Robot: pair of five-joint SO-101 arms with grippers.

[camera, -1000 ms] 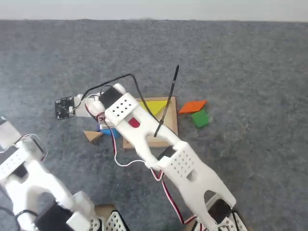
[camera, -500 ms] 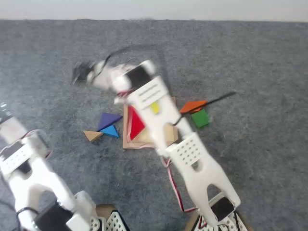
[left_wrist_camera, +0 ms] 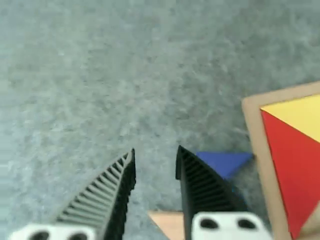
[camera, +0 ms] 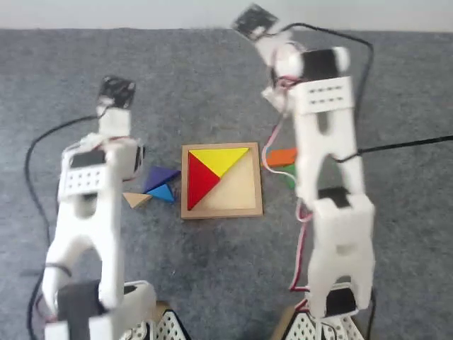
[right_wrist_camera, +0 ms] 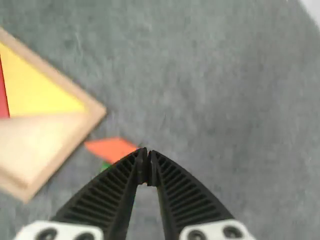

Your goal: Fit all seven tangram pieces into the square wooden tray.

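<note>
Swung off the square wooden tray (camera: 221, 214) in the last half second and out beyond its far right corner: right arm (camera: 325, 142), with right hand (right_wrist_camera: 144, 155) pressed together on nothing above the orange piece (right_wrist_camera: 111, 147) and a sliver of the green piece (right_wrist_camera: 104, 166). Brought forward from the near left edge: left arm (camera: 88, 205), left hand (left_wrist_camera: 155, 162) parted and empty over the grey worktop (left_wrist_camera: 100, 75), just beside the purple triangle (left_wrist_camera: 226, 161), with the tan triangle (left_wrist_camera: 167, 222) close by.

Already seated in the tray: yellow triangle (camera: 219, 157) and red triangle (camera: 200, 180), meeting along one edge. Loose on the worktop left of the tray: purple, blue triangle (camera: 163, 193), tan.

Next, probably, the purple one. Shift sideways until the tips straddle it, drop straight down, pinch across two edges rather than a corner, lift level. Avoid nudging the blue neighbour lying close against it.
</note>
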